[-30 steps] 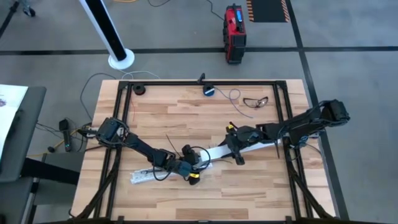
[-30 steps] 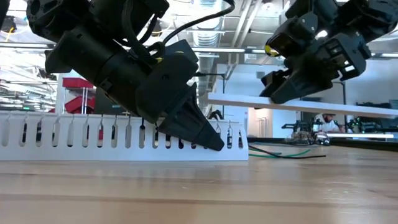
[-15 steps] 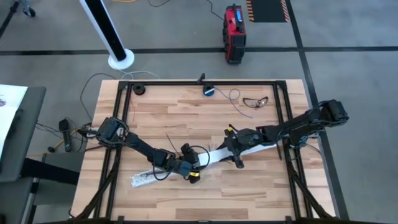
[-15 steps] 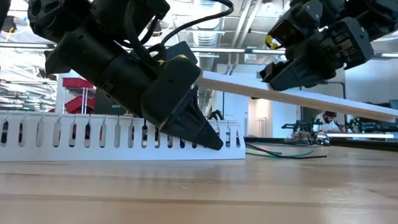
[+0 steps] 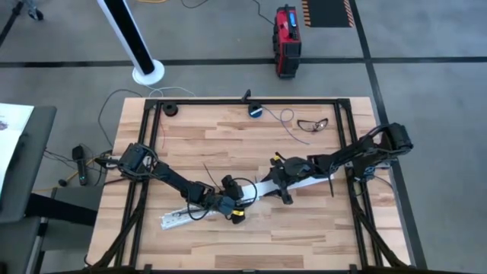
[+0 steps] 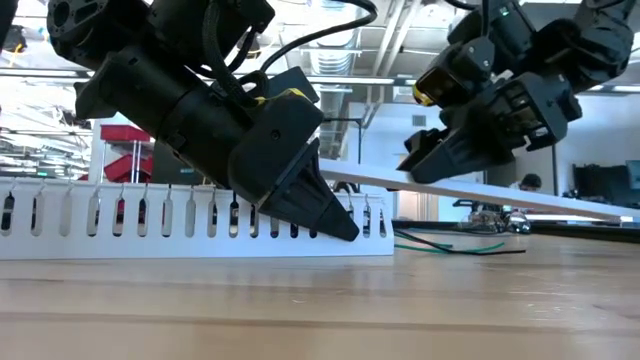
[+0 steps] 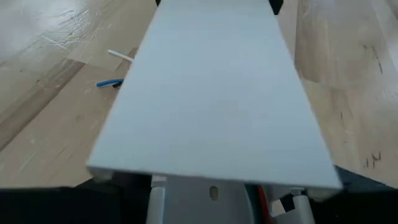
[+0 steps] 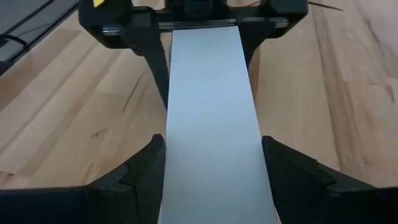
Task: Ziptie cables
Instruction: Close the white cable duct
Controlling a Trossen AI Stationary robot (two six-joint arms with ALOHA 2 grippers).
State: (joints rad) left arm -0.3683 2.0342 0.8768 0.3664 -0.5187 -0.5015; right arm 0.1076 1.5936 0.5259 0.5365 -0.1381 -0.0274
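**White strip bridges both arms; cables lie at the channel's end**

Wooden planks of the counter point(image 5: 190, 144) fill the middle of the high view. We see the right end effector point(image 5: 283, 190) clenched on a flat white strip point(image 6: 480, 188), whose long axis runs from centre frame up toward the right edge. Its low end points at the left end effector point(image 5: 232, 211), which sits by the slotted white channel point(image 6: 120, 222); we cannot tell its grasp. The cables point(image 5: 308, 125) lie close by, at the channel's end, nearer the left arm. We judge neither arm is lined up with them yet.
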